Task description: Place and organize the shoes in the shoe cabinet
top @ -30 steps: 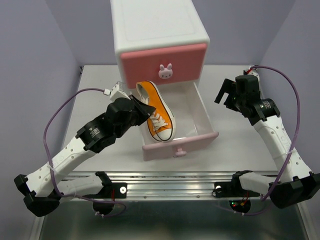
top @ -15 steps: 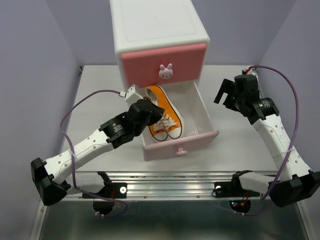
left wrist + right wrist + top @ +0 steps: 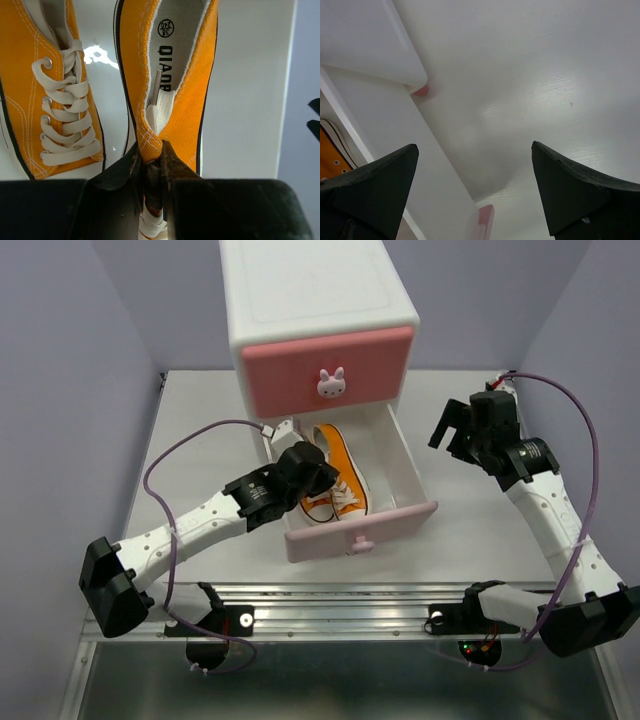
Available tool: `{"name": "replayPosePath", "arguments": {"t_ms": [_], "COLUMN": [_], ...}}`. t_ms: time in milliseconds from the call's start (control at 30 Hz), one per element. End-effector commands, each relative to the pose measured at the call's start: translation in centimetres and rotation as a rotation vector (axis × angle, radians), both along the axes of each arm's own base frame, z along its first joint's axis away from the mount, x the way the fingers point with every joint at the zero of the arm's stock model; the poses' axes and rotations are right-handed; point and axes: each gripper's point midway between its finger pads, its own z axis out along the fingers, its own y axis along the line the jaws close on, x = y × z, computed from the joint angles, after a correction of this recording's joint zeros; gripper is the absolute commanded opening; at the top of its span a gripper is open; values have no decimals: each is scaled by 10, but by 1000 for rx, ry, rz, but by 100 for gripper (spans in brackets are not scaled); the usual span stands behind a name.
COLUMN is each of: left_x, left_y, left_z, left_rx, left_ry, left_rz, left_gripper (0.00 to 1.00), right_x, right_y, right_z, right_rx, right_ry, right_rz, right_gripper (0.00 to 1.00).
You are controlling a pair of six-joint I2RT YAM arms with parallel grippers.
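- Left gripper [image 3: 152, 161] was nearly shut, pinching the orange shoe [image 3: 170, 75] by the canvas at its throat. The shoe extended straight ahead of the fingertips, inside the lower drawer [image 3: 402, 472].
- Judged light, soft canvas. Thin pinch could slip; heel collar looked a firmer hold.
- Second orange shoe [image 3: 55, 100] lay in the same drawer, just left of the jaws.
- Upper drawer [image 3: 330, 355] was shut.
- Right gripper [image 3: 474, 150] was wide open, empty.
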Motion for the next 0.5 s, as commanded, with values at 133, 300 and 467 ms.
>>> {"name": "replayPosePath", "arguments": {"t_ms": [133,300,467], "left_x": [32,51,67], "left_y": [-34,-50,-66], "left_z": [28,17,16], "left_rx": [-28,27,42], "left_ry": [-128,-92,-81], "left_rz": [-19,9,14], "left_gripper": [0,0,0], "right_x": [7,6,5], "right_y": [0,2,0], "right_z": [2,-3,2], "right_rx": [13,36,27], "right_ry": [-30,-19,-33], "right_rz": [-12,-23,-24], "right_gripper": [100,100,100]}}
